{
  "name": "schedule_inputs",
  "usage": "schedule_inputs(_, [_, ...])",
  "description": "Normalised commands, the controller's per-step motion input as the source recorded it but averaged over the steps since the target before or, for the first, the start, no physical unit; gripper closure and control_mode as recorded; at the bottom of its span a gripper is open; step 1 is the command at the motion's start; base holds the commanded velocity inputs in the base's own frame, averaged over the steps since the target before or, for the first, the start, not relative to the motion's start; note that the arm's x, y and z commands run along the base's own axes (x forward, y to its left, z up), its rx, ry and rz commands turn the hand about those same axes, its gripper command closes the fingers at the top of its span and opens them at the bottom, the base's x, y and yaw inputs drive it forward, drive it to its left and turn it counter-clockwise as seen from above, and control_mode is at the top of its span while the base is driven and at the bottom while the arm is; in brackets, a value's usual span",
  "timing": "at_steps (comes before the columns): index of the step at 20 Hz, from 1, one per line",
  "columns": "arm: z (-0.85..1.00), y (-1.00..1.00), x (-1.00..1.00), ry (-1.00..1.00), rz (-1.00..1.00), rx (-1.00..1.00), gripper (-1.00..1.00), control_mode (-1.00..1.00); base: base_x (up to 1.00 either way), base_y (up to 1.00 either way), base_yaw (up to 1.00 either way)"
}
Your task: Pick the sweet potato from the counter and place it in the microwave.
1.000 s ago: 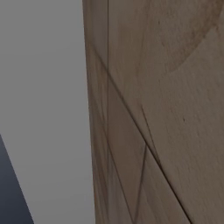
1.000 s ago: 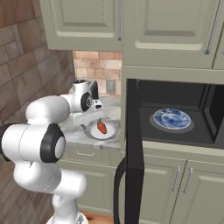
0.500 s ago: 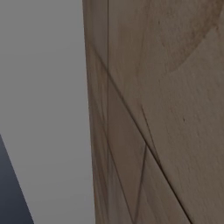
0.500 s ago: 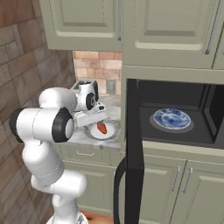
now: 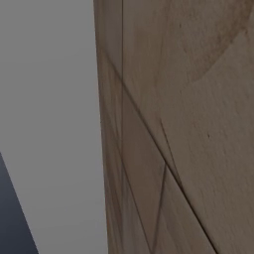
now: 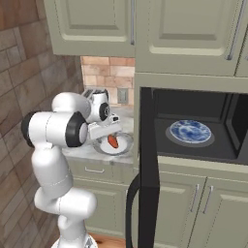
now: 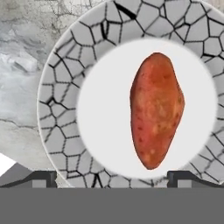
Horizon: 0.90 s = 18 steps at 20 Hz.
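Potato (image 7: 156, 109) lies on a crackle-rimmed plate (image 7: 57, 131) on the counter (image 7: 22, 78), directly under the end effector (image 7: 112, 177), whose fingers stand spread wide. Its long axis runs across the line between the fingertips, slightly toward one of them.

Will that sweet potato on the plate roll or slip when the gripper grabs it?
The sweet potato looks rounded with tapered ends, so it may rock or roll on the plate's smooth white centre. It seems firm, so it probably won't squash. Its dull skin should grip fairly well.
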Motion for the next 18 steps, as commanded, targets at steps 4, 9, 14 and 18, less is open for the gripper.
schedule_inputs(4, [-0.27,-0.18,0.33,0.07,0.02,0.00,-1.00,-1.00,0.00,0.00,0.00])
schedule_inputs(9, [-0.25,-0.18,0.22,0.03,0.01,0.00,-1.00,-1.00,0.00,0.00,0.00])
schedule_inputs(14, [-0.22,-0.03,0.15,0.00,0.00,0.00,-1.00,-1.00,0.00,0.00,0.00])
schedule_inputs(18, [-0.18,0.00,0.18,0.00,0.00,0.00,-1.00,-1.00,0.00,0.00,0.00])
